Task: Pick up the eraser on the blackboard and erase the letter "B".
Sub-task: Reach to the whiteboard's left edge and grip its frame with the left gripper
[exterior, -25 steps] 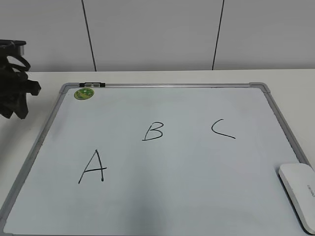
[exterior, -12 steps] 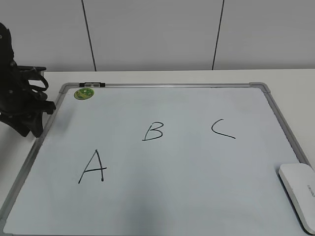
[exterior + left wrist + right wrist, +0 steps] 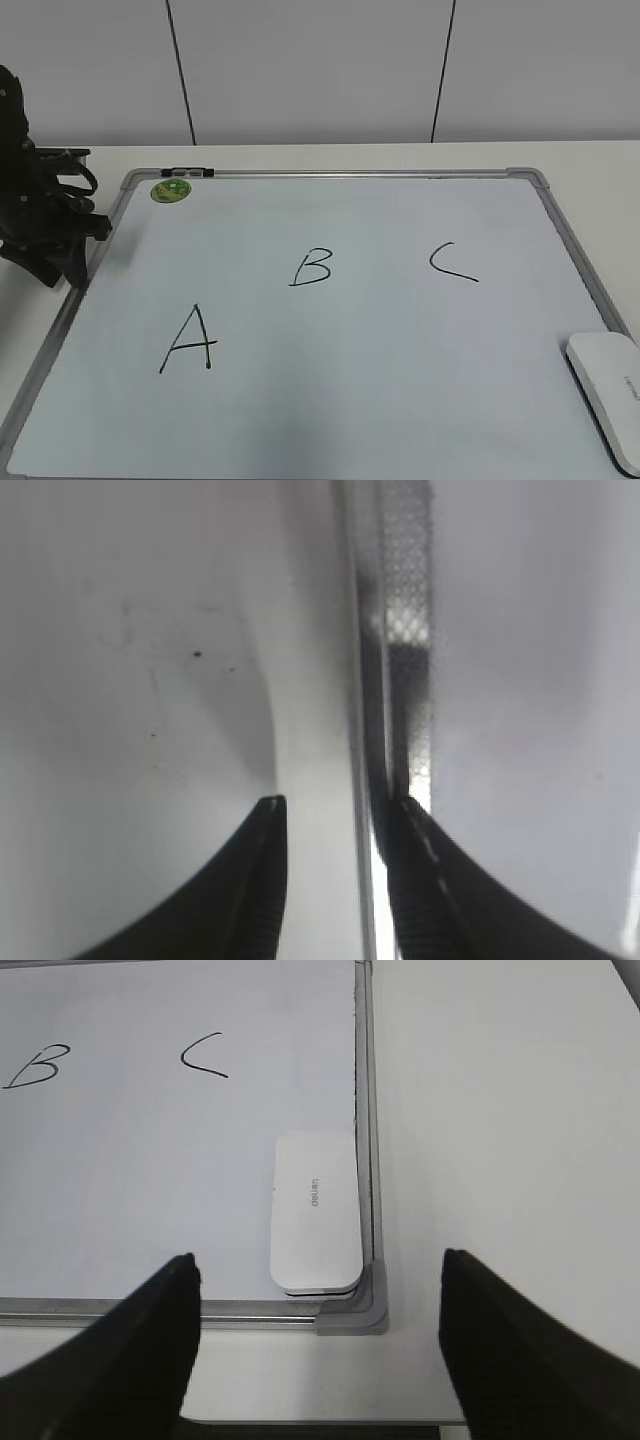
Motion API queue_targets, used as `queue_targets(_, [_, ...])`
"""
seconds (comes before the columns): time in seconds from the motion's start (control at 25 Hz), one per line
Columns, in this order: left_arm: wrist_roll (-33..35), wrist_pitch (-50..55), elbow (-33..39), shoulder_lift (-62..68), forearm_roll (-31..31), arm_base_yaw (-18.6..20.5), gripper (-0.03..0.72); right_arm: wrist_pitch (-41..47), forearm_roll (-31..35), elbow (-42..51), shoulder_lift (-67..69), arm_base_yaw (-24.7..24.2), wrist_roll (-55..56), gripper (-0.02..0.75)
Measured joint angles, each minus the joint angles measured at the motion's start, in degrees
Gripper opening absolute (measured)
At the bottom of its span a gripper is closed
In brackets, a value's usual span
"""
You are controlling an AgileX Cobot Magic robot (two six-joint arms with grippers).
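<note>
The white eraser (image 3: 606,395) lies in the near right corner of the blackboard (image 3: 340,174), against its frame. The letter "B" (image 3: 312,267) is drawn near the board's middle, between an "A" (image 3: 188,340) and a "C" (image 3: 452,262). My left gripper (image 3: 62,245) hangs over the board's left frame; in the left wrist view (image 3: 335,805) its jaws stand a little apart and empty, with the frame strip (image 3: 405,600) below them. My right gripper (image 3: 318,1258) is wide open and empty, well above and back from the eraser (image 3: 315,1210). The "B" (image 3: 37,1066) shows far left in that view.
A small round green magnet (image 3: 171,190) sits at the board's far left corner, beside a dark clip (image 3: 187,172) on the frame. The board lies on a white table (image 3: 500,1110) with a white panelled wall behind. The right gripper is out of the exterior view.
The left arm has moved right and down, from beside the table's left edge to the board's left frame. The eraser and the letters have not moved.
</note>
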Motion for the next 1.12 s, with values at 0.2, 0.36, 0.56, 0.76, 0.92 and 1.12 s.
queue_targets(0.2, [0.00, -0.12, -0.33, 0.76, -1.39, 0.14, 0.242, 0.00, 0.00, 0.00, 0.00, 0.00, 0.00, 0.554])
queue_targets(0.36, [0.00, -0.21, -0.47, 0.89, -1.89, 0.14, 0.242, 0.00, 0.00, 0.00, 0.00, 0.00, 0.00, 0.554])
queue_targets(0.56, [0.00, -0.21, -0.47, 0.92, -2.30, 0.17, 0.204, 0.00, 0.00, 0.00, 0.00, 0.00, 0.00, 0.554])
queue_targets(0.76, [0.00, -0.21, -0.47, 1.01, -3.27, 0.17, 0.040, 0.00, 0.00, 0.00, 0.00, 0.00, 0.00, 0.554])
queue_targets(0.92, [0.00, -0.21, -0.47, 1.01, -3.52, 0.17, 0.029, 0.00, 0.00, 0.00, 0.00, 0.00, 0.00, 0.554])
queue_targets(1.12, [0.00, -0.11, -0.47, 1.01, -3.52, 0.17, 0.029, 0.00, 1.76, 0.00, 0.00, 0.00, 0.00, 0.554])
